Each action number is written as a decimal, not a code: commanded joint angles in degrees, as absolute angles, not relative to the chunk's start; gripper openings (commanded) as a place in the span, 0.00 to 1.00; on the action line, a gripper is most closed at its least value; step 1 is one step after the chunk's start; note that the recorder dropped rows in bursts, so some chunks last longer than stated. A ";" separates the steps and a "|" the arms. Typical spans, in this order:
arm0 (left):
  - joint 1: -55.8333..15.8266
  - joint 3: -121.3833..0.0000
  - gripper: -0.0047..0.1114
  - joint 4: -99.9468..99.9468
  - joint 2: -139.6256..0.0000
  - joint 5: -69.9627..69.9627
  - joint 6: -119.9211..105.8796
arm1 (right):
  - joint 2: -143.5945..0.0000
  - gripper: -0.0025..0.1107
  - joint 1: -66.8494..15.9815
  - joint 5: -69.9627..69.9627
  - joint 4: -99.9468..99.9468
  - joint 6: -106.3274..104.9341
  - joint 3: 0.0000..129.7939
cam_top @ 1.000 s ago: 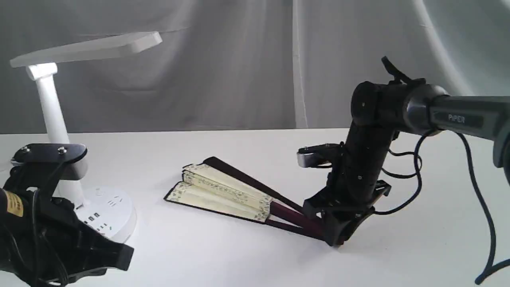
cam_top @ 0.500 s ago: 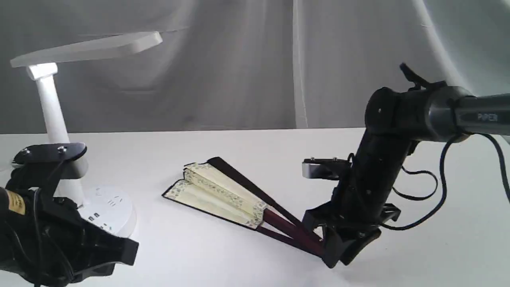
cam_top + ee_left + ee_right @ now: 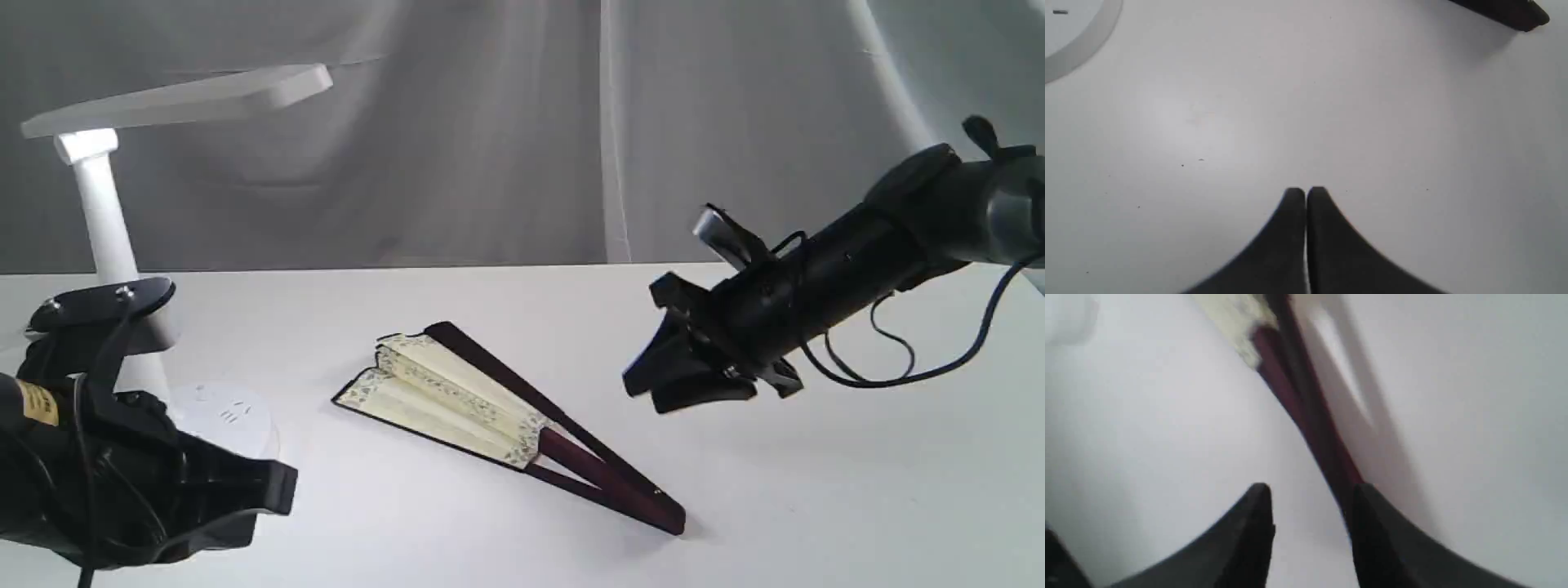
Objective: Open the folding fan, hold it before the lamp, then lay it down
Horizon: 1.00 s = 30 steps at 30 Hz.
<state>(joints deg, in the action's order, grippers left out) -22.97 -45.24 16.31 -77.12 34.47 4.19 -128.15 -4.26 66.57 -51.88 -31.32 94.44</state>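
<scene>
1. While its fingers stand apart with nothing between them, the right claw (image 3: 653, 392) hangs in the air over the bench (image 3: 816, 506). In the exterior view its tips aim toward about 8 o'clock, and it touches nothing.
2. Below it, toward 6 o'clock and clear of the tips, lies the pivot end of the folding fan (image 3: 457, 400). The right wrist view is blurred but shows maroon ribs running away from that claw to the cream leaf.
3. Flat on the bench, the fan is only partly spread. Its pivot points to about 4 o'clock and its leaf end to about 10 o'clock. A few cream pleats with a patterned border show between the dark guards, and two narrow gaps split the ribs into three bundles.
4. Well off at the fan's 9 o'clock, the left claw (image 3: 277, 490) sits well above the bench. Its fingers are pressed together and grip nothing; the left wrist view shows only a hairline between them.
5. Just behind that claw stands the lamp (image 3: 102, 212), white, its round base on the bench. The stem slants up to a flat head that reaches toward 3 o'clock, high above the bench and apart from the fan.
</scene>
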 commanded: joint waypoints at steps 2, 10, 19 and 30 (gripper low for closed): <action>-23.38 -45.63 0.04 17.41 -77.25 33.24 4.49 | -132.91 0.40 -3.42 66.83 -67.57 -38.51 97.25; -23.38 -45.63 0.04 17.41 -77.25 33.24 4.49 | -141.37 0.40 -4.02 64.43 -70.54 -40.38 104.35; -23.38 -45.63 0.04 17.41 -77.25 33.24 4.49 | -146.04 0.40 -4.65 62.51 -76.33 -43.44 105.77; -23.38 -45.63 0.04 17.41 -77.25 33.24 4.49 | -146.43 0.40 -10.09 57.93 -74.30 -44.44 105.77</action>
<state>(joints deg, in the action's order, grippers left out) -22.97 -45.24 16.82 -77.12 34.08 4.32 -146.17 -9.27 59.59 -76.38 -44.85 105.76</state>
